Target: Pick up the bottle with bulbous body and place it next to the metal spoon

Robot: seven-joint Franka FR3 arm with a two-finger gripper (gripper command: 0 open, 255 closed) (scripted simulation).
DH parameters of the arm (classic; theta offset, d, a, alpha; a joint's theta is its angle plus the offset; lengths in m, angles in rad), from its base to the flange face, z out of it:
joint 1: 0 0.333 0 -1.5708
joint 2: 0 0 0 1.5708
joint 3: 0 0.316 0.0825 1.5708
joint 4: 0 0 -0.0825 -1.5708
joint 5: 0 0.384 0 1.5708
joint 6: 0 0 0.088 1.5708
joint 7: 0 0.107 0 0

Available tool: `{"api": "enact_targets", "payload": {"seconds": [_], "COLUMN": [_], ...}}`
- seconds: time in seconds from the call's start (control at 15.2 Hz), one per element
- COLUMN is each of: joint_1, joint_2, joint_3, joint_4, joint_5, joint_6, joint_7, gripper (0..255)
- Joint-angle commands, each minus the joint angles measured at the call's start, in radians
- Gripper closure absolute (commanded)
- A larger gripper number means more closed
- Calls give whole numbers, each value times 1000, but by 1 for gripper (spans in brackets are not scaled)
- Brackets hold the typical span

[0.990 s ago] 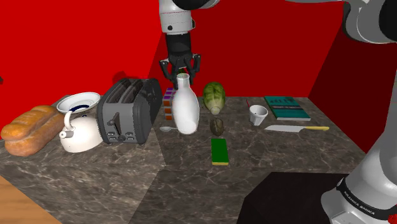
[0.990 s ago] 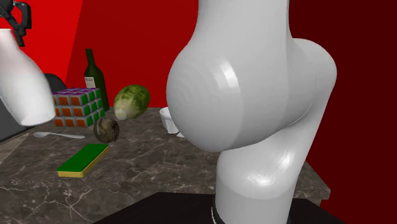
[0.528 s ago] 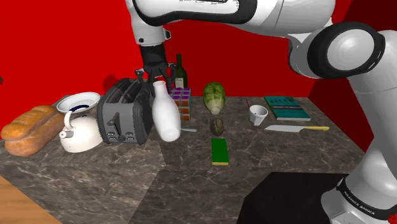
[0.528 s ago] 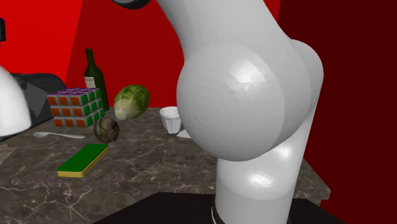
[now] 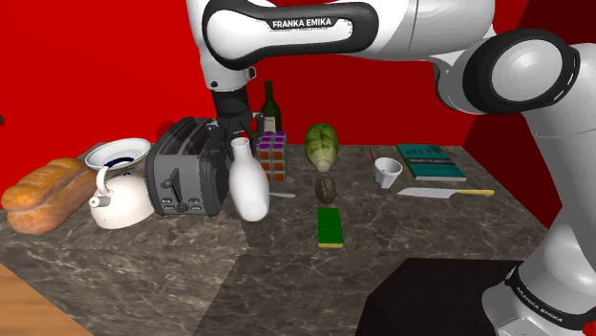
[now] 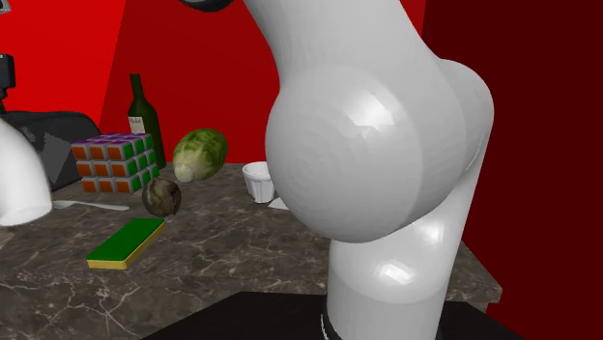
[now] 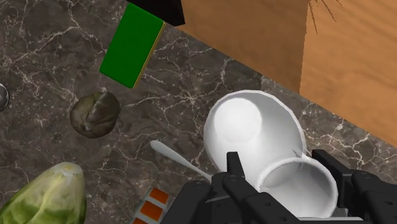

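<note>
With my gripper (image 5: 237, 132) clamped on the neck of the white bulbous bottle (image 5: 249, 189), which hangs tilted above the surface (image 5: 411, 234) between toaster (image 5: 186, 172) and metal spoon (image 5: 284, 195), I judge the placing step in hand; next: right it, lower it beside the spoon, release.

Kitchen: marble counter (image 5: 143, 258), toaster (image 5: 186, 167), kettle (image 5: 117, 199), bread loaf (image 5: 43, 194), knife (image 5: 444, 193).

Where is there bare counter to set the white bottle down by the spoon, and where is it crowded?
Bare marble runs from the spoon toward the near edge, bordered by the toaster and the green sponge. A second free patch lies between sponge and knife. Behind the spoon it is crowded: colour cube, dark bottle, cabbage.
</note>
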Motion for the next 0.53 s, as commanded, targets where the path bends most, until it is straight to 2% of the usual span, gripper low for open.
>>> {"api": "enact_targets", "payload": {"seconds": [0.0,0.26,0.46], "joint_1": [-11,-25,-25], "joint_2": [-7,-13,-13], "joint_3": [1,1,1], "joint_4": [-43,-111,-111], "joint_5": [2,2,2], "joint_6": [35,94,94], "joint_7": [2,6,6], "gripper": [255,255,255]}}
